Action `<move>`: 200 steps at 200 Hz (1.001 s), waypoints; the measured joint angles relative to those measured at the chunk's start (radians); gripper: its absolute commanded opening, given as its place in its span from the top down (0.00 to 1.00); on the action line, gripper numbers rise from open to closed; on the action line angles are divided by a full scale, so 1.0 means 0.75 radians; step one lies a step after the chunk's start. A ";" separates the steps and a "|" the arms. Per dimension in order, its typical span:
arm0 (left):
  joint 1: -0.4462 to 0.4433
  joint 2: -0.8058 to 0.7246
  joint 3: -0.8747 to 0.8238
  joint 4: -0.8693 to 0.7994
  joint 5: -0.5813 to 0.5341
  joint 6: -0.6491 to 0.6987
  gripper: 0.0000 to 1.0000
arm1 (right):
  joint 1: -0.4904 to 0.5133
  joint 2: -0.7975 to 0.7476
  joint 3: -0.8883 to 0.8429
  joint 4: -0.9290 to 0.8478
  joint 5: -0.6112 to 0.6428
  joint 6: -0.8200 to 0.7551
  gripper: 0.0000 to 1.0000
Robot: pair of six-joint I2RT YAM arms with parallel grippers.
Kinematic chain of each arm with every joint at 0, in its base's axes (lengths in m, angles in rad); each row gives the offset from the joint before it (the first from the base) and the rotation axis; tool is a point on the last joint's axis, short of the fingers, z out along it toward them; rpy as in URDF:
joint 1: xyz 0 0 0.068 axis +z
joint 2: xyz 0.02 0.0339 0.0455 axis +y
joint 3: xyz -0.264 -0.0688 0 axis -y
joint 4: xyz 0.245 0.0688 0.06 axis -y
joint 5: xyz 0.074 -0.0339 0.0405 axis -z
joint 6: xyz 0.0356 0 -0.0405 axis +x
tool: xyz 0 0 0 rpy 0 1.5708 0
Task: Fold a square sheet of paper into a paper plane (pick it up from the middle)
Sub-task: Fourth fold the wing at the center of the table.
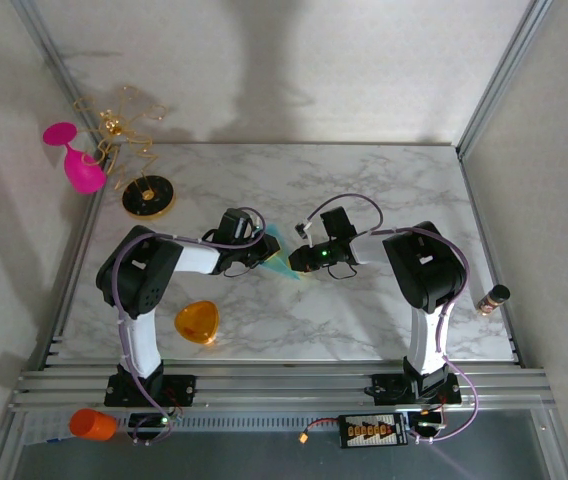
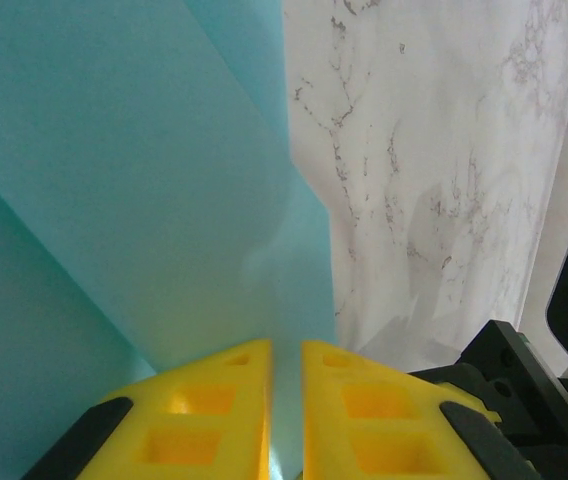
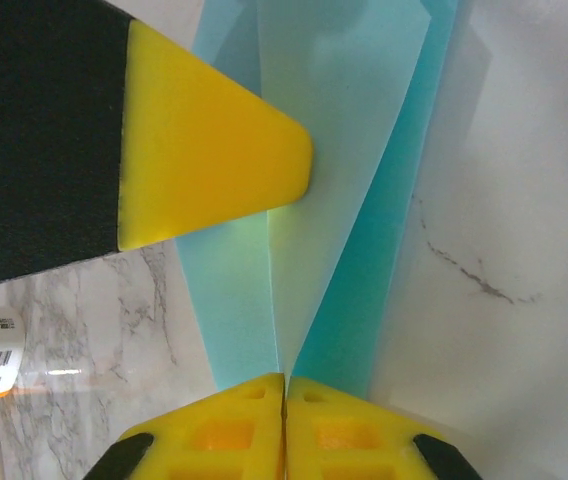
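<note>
Mid-fold, we judge: our left gripper (image 2: pixel 286 362) and right gripper (image 3: pixel 284 392) are both at the thin teal-cyan folded paper sheet (image 2: pixel 144 200), whose crease next needs careful pressing flat.

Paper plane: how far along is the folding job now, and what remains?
Done: the teal paper carries long folds, its layers overlapping into a narrow wedge. In hand: the left gripper and the right gripper are both at the paper, from opposite sides. Left: I cannot tell if more folds are needed; the grippers are not yet clear of it.
</note>
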 measured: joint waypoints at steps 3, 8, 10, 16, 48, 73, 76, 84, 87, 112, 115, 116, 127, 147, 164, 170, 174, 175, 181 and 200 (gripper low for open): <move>0.000 0.001 0.001 -0.001 0.000 0.000 0.84 | 0.000 0.000 0.001 -0.001 0.000 0.000 0.89; 0.000 0.004 0.003 -0.001 0.000 0.001 0.84 | 0.000 0.000 0.001 -0.002 0.000 0.000 0.89; 0.000 0.004 0.004 -0.001 0.000 0.000 0.84 | -0.001 0.000 0.001 -0.002 0.000 0.000 0.89; 0.000 0.007 0.006 -0.002 -0.001 0.000 0.84 | -0.001 0.000 0.002 -0.003 0.000 0.000 0.89; 0.000 0.019 0.011 -0.004 -0.001 0.000 0.84 | 0.000 -0.001 0.005 -0.008 -0.002 0.001 0.87; 0.000 0.022 0.014 -0.005 -0.001 0.000 0.84 | 0.000 0.000 0.012 -0.021 -0.007 0.001 0.86; 0.000 0.023 0.015 -0.005 -0.001 0.000 0.84 | 0.000 0.000 0.012 -0.022 -0.006 0.001 0.86; 0.000 0.023 0.017 -0.007 -0.001 0.000 0.84 | 0.000 0.000 0.014 -0.026 -0.006 0.002 0.85; 0.000 0.023 0.018 -0.009 -0.001 0.000 0.84 | 0.000 -0.001 0.015 -0.028 -0.007 0.001 0.85; 0.000 0.025 0.022 -0.016 -0.001 0.000 0.84 | 0.000 -0.001 0.026 -0.049 -0.010 0.005 0.83; 0.000 0.025 0.022 -0.018 -0.001 0.000 0.84 | 0.000 -0.001 0.027 -0.051 -0.010 0.005 0.83; 0.000 0.025 0.023 -0.019 -0.001 0.000 0.84 | 0.000 -0.001 0.028 -0.052 -0.010 0.005 0.83; 0.000 0.025 0.026 -0.026 -0.002 0.000 0.84 | 0.001 -0.001 0.033 -0.062 -0.011 0.006 0.83; 0.000 0.025 0.029 -0.035 -0.005 0.000 0.84 | 0.003 -0.001 0.047 -0.090 -0.011 0.007 0.82; 0.000 0.025 0.031 -0.039 -0.006 0.000 0.85 | 0.004 -0.001 0.060 -0.115 -0.010 0.006 0.82; 0.000 0.025 0.031 -0.039 -0.006 0.000 0.85 | 0.004 -0.001 0.063 -0.123 -0.009 0.006 0.82; 0.000 0.025 0.031 -0.039 -0.006 0.000 0.85 | 0.004 -0.001 0.065 -0.129 -0.007 0.005 0.82; 0.000 0.025 0.031 -0.039 -0.006 0.000 0.85 | 0.004 -0.001 0.065 -0.131 -0.007 0.005 0.82; 0.000 0.025 0.031 -0.039 -0.006 0.000 0.85 | 0.004 -0.001 0.068 -0.138 -0.006 0.005 0.82; 0.000 0.025 0.031 -0.039 -0.005 0.000 0.84 | 0.004 -0.009 0.070 -0.168 -0.004 0.005 0.82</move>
